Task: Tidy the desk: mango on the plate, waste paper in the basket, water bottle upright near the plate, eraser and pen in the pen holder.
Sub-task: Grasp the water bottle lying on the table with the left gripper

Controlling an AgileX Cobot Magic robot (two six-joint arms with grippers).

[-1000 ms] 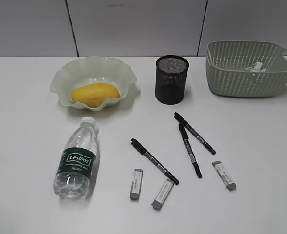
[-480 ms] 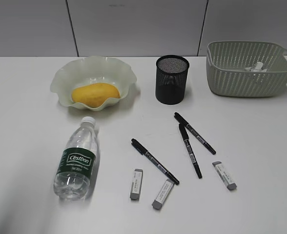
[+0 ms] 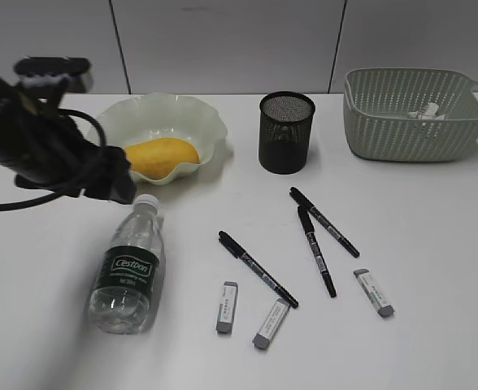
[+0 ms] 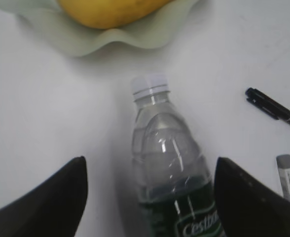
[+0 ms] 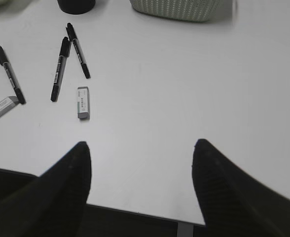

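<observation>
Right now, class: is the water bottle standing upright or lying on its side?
Lying on its side. The water bottle rests lengthwise on the desk, white cap toward the plate.

an office-like workspace: a plain white desk [image 3: 434, 244] backed by grey partition panels [image 3: 223, 41] along its far edge. desk stationery shows it: a black mesh pen holder [image 3: 286, 132] near the far edge, three black pens [image 3: 323, 221] and three grey erasers [image 3: 227, 306] toward the near edge.
</observation>
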